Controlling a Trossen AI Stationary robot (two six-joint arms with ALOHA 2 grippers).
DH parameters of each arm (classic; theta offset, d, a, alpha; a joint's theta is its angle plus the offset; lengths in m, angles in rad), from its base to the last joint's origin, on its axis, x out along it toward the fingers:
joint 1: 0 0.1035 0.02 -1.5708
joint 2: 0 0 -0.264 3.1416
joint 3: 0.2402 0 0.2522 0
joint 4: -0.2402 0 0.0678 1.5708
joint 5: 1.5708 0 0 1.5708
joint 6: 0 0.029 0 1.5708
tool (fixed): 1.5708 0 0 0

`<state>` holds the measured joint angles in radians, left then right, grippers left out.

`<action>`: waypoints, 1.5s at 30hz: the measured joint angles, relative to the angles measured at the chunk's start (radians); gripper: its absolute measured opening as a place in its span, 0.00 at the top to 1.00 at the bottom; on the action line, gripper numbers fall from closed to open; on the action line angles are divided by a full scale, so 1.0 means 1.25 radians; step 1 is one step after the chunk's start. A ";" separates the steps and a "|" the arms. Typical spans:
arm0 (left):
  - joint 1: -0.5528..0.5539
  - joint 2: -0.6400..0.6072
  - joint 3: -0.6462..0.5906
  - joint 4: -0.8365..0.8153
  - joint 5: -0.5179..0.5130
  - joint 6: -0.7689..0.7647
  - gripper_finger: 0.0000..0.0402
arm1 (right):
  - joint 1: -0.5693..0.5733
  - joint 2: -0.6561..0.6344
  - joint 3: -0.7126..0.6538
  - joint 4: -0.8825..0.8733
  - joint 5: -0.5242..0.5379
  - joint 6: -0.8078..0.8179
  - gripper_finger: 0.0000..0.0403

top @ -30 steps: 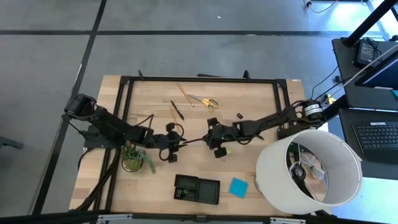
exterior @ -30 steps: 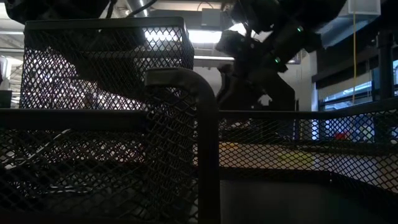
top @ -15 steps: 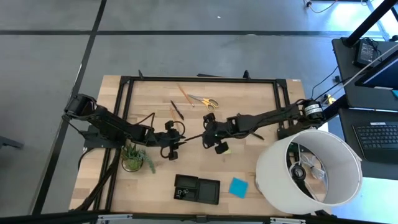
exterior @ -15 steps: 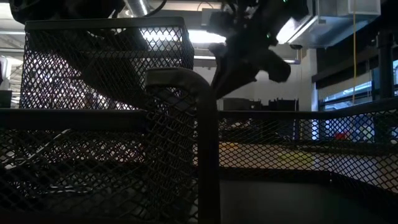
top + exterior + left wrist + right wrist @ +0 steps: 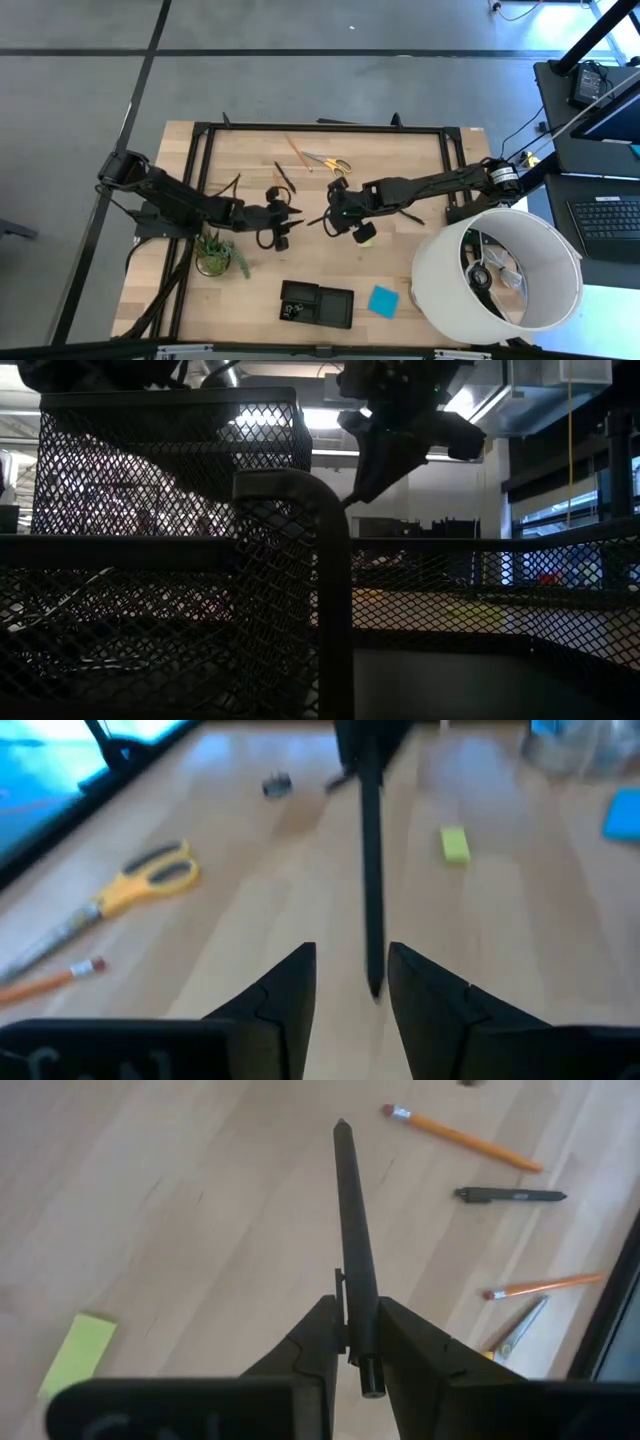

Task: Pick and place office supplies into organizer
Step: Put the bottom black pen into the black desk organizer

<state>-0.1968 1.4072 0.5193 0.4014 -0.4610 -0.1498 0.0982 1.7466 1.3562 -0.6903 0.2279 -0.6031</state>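
Right pincer (image 5: 352, 1342) clamping slim matte-black pen (image 5: 352, 1230), left pincer (image 5: 350, 982) narrowly parted, empty

A wooden table (image 5: 420, 270) holds office supplies. Scissors (image 5: 330, 163) and a pencil (image 5: 296, 152) lie near the far edge, with a pen (image 5: 285, 177) just left of them. At mid-table, the left gripper (image 5: 296, 214) and right gripper (image 5: 326, 218) face each other, a pen (image 5: 355, 1280) between the right one's fingers. The organizer (image 5: 316, 304) sits near the front edge, a note pad (image 5: 382, 300) right of it, a potted plant (image 5: 215, 254) to its left.
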 joint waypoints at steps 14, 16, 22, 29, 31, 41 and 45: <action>0.110 -0.002 0.201 -0.226 0.125 0.075 0.69 | 0.000 0.000 0.003 0.011 0.039 -0.023 0.83; 0.121 0.001 0.224 -0.247 0.151 0.075 0.69 | 0.000 0.000 0.003 0.015 0.039 -0.023 0.83; 0.129 0.001 0.249 -0.278 0.178 0.089 0.69 | 0.000 0.000 0.003 0.038 0.039 -0.022 0.83; 0.128 0.031 0.250 -0.286 0.188 0.089 0.69 | 0.000 0.000 0.003 0.071 0.040 -0.024 0.83; 0.128 0.052 0.250 -0.278 0.205 0.085 0.69 | 0.000 0.000 0.003 0.082 0.040 -0.024 0.83; 0.128 0.097 0.250 -0.224 0.198 0.093 0.69 | 0.000 0.000 0.003 0.101 0.041 -0.024 0.83; 0.127 0.097 0.250 -0.197 0.201 0.102 0.69 | 0.000 0.000 0.003 0.114 0.041 -0.024 0.83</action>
<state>-0.0375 1.5284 0.8317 0.1552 -0.2093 -0.0224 0.0982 1.7466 1.3602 -0.5477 0.2787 -0.6331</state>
